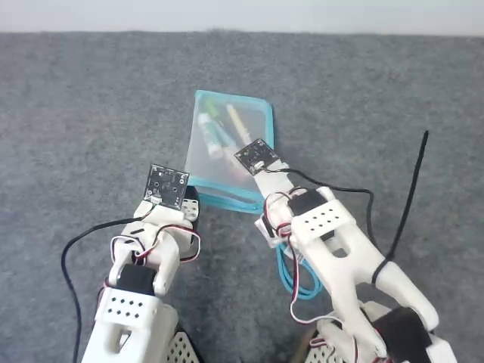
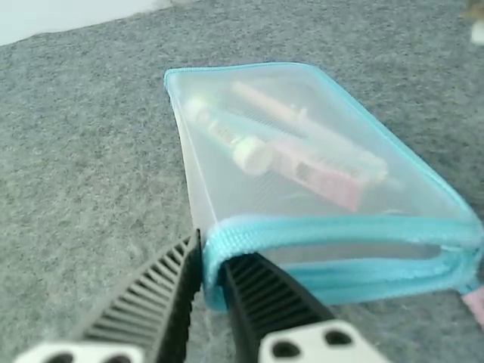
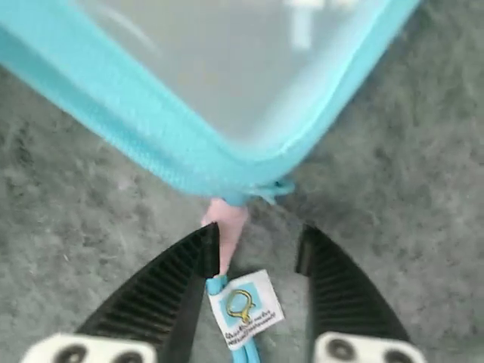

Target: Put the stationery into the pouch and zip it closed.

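Left gripper (image 2: 209, 274): its ribbed black jaws are pressed together on one corner of the pouch (image 2: 302, 166), pinching the teal zipper (image 2: 340, 231) band at that end. The pouch is translucent with teal edging and lies flat on the grey carpet (image 2: 83, 151). The stationery (image 2: 280, 147) is inside it: several pen-like sticks and a pink item, lying roughly lengthwise.

Right gripper (image 3: 257, 246): jaws are apart, poised over the opposite corner of the pouch (image 3: 227, 91). The pink pull tab (image 3: 228, 223) hangs from the zipper end at that corner, between the jaws and touching one of them. A small white label tag (image 3: 243, 308) on a teal cord lies just beyond it.

High view: the pouch (image 1: 227, 147) lies mid-table, just ahead of both arms. One arm is at each end of its near, zippered edge.
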Action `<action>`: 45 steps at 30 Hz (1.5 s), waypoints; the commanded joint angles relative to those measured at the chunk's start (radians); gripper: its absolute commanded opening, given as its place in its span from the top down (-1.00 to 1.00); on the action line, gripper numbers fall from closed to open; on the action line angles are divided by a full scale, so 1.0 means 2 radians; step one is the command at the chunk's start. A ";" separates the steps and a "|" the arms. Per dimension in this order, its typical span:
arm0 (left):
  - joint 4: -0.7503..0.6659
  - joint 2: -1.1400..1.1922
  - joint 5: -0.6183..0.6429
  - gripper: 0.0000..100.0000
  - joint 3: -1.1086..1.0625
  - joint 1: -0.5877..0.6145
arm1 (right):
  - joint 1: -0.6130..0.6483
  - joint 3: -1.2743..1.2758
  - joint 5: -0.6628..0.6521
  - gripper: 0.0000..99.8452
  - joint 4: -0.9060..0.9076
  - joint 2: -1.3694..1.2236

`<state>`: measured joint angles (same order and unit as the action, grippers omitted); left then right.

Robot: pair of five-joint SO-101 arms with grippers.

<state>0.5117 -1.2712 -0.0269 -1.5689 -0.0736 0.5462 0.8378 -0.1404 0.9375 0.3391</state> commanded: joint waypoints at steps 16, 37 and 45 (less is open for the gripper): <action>-0.019 -0.001 0.002 0.97 0.012 0.000 | 0.024 0.036 0.007 0.42 -0.097 0.005; -0.019 -0.001 0.002 0.97 0.010 0.000 | 0.022 0.011 0.005 0.50 -0.099 -0.050; -0.018 -0.001 0.002 0.97 0.010 0.000 | -0.021 -0.027 0.005 0.50 -0.098 -0.089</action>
<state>0.5117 -1.2712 -0.0269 -1.5689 -0.0736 0.5294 0.8408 -0.1327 0.7534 0.1335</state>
